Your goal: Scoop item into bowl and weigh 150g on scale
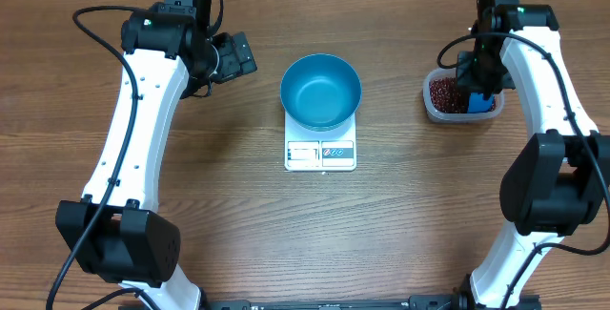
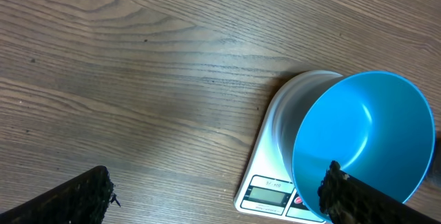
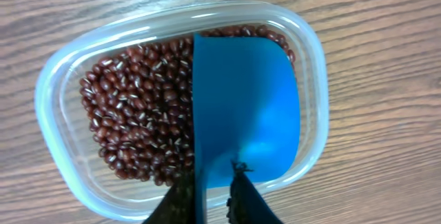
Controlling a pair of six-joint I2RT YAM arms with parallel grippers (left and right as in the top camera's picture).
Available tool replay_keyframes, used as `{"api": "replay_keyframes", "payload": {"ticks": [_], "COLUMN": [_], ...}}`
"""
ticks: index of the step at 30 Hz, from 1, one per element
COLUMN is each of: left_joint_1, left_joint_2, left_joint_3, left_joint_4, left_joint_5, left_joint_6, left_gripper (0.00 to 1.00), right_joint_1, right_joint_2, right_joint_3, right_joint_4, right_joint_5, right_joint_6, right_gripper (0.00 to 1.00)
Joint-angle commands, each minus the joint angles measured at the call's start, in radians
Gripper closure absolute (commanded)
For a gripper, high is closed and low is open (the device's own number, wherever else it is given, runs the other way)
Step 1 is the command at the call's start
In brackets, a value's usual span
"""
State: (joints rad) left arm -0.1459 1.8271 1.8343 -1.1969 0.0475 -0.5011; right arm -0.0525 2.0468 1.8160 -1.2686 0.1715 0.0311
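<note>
The right gripper (image 3: 210, 195) is pinching what looks like the handle of the blue scoop (image 3: 244, 107), holding it inside the clear tub (image 3: 48, 100) beside the red-brown beans (image 3: 138, 114). The left gripper (image 2: 217, 186) is hanging wide open, empty, near the blue bowl (image 1: 320, 91) sitting on the white scale (image 1: 320, 155)

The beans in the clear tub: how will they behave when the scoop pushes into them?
The beans are a loose heap of small smooth grains, so they will probably flow aside and roll off the scoop. The clear tub looks light and may slide.
</note>
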Motion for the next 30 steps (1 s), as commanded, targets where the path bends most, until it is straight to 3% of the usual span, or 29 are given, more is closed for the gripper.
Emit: {"api": "replay_keyframes", "payload": {"ticks": [1,3,30], "left_joint_1": [0.002,0.002,0.002], "left_joint_2": [-0.021,-0.021,-0.021], "left_joint_3": [0.020,0.020,0.020], "left_joint_4": [-0.001,-0.001,-0.001], "left_joint_5": [-0.014,-0.014,-0.014], "left_joint_6": [0.008,0.008,0.008], "left_gripper": [0.00,0.01,0.00], "right_joint_1": [-0.024,-0.024,-0.024], "right_joint_2": [0.047,0.047,0.047], "right_joint_3": [-0.032,-0.032,-0.032], "right_joint_4": [0.039,0.047,0.066], "right_joint_5": [-0.009,-0.008,-0.008], "right_joint_6": [0.006,0.006,-0.005], "right_gripper": [0.92,0.96,0.96]}}
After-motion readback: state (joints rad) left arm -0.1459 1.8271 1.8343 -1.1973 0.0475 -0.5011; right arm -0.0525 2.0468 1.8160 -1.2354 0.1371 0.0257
